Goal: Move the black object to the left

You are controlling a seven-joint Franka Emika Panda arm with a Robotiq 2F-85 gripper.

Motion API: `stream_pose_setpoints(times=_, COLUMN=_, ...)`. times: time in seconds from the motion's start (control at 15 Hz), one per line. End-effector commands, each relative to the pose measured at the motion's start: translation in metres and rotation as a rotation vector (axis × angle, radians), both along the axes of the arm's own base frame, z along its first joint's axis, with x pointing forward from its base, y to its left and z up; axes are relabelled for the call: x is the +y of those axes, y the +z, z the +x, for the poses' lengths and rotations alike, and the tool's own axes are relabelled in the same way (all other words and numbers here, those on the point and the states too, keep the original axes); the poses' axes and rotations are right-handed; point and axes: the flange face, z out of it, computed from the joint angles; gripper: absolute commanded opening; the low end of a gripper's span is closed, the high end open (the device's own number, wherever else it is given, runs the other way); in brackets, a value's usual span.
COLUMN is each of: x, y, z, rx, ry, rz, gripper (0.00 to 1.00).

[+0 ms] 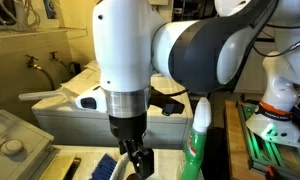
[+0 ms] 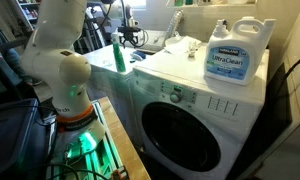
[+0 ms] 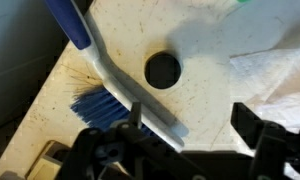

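Note:
In the wrist view the black object [image 3: 162,70] is a small round, low piece lying on the speckled cream surface [image 3: 205,100]. My gripper [image 3: 190,115] is open and empty. It hangs above the surface, with the black object a little beyond the fingertips and nearer the left finger. A brush with blue bristles [image 3: 98,106] and a blue and white handle lies just left of the black object. In an exterior view the gripper [image 1: 140,160] points down close to the surface, beside the brush [image 1: 105,165]. I can make out the black object in only one exterior view.
A green bottle [image 1: 197,140] stands close beside the gripper and also shows in an exterior view [image 2: 118,55]. White cloth or paper [image 3: 275,75] lies to the right. A large white detergent bottle [image 2: 233,52] stands on the washing machine [image 2: 190,110]. A sink [image 1: 65,100] lies behind.

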Motion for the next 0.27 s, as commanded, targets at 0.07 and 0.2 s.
stream_pose_setpoints(times=0.07, x=-0.001, y=0.064, z=-0.009, rx=-0.066, ry=0.002, rz=0.143, gripper=1.00)
stream_pose_setpoints(times=0.2, x=0.008, y=0.050, z=0.000, rx=-0.056, ry=-0.006, rz=0.116, gripper=1.00)
